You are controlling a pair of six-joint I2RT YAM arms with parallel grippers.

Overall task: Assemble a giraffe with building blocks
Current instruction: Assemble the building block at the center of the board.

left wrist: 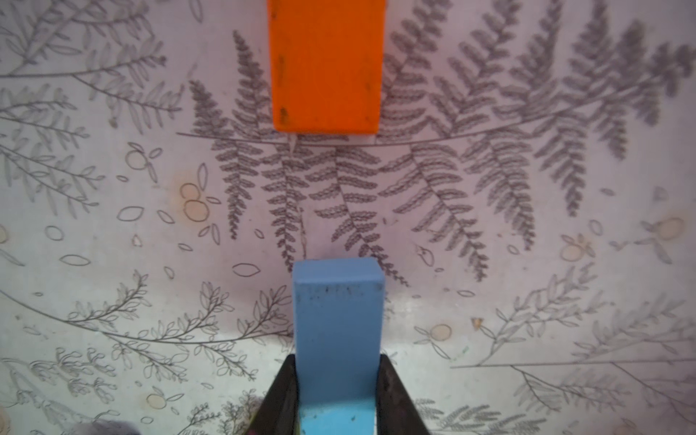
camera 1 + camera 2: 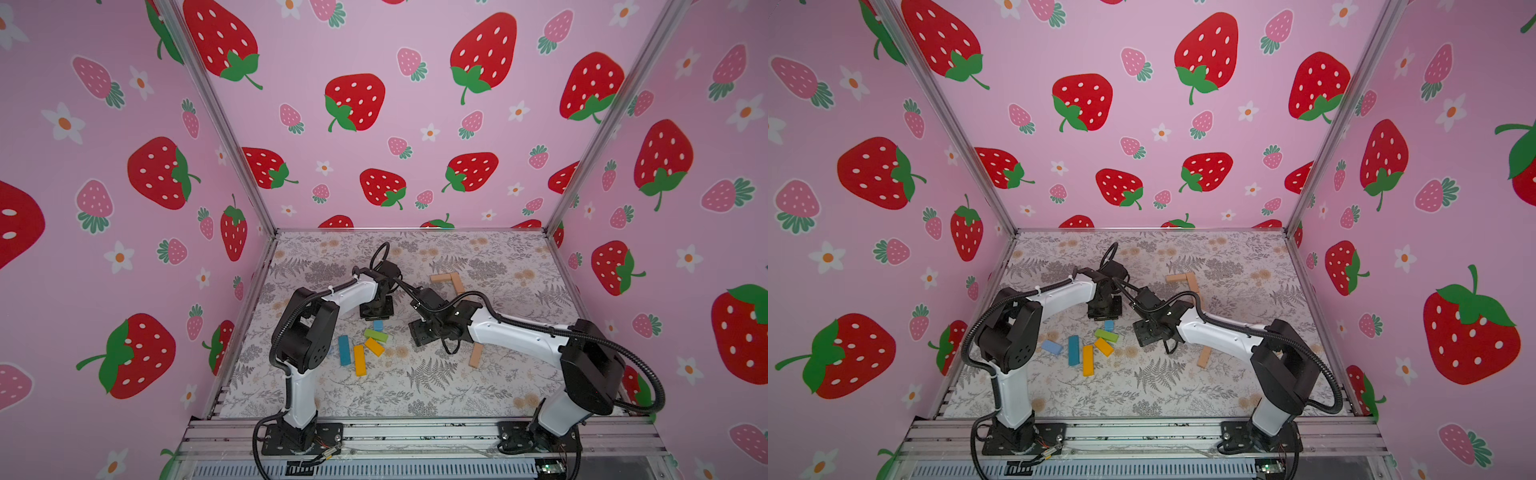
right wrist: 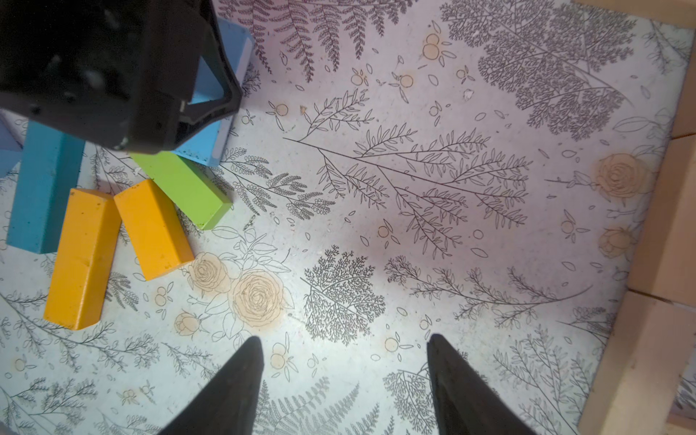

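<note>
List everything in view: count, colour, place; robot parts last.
held block: one, light blue, in left claw
loose blue blocks: two, blue, by left arm
green block: one, green, beside held block
yellow blocks: two, yellow-orange, coloured cluster
orange block: one, orange, before left claw
tan blocks: at least three, plain, back and right
mat: one, grey floral, underneath
walls: three, pink strawberries, around
left claw: one, black, shut on held block
right claw: one, black, open over mat

Soft even light, faint shadows. Top views bow at edges. Wrist views sharp beyond jaws; right gripper [image 3: 343, 338] soft.
</note>
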